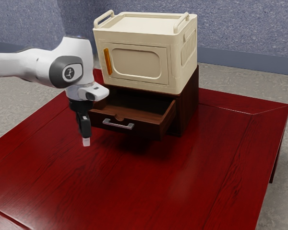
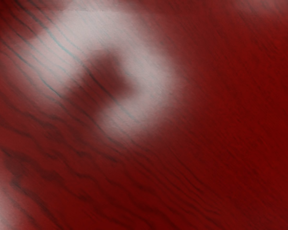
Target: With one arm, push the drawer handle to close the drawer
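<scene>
Drawer (image 1: 146, 131) part-hidden, arm (image 1: 26, 64) cropped, table (image 1: 197, 177) cropped

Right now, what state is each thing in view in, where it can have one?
Drawer: open, pulled out of the dark wooden cabinet.
Drawer handle: clear of the gripper, nothing pushing it.
Dark wooden cabinet: upright on the table.
Cream box: upright on top of the cabinet.
Box door: shut.
Gripper: pointing down, beside the drawer front; open or shut, I can't tell.
</scene>
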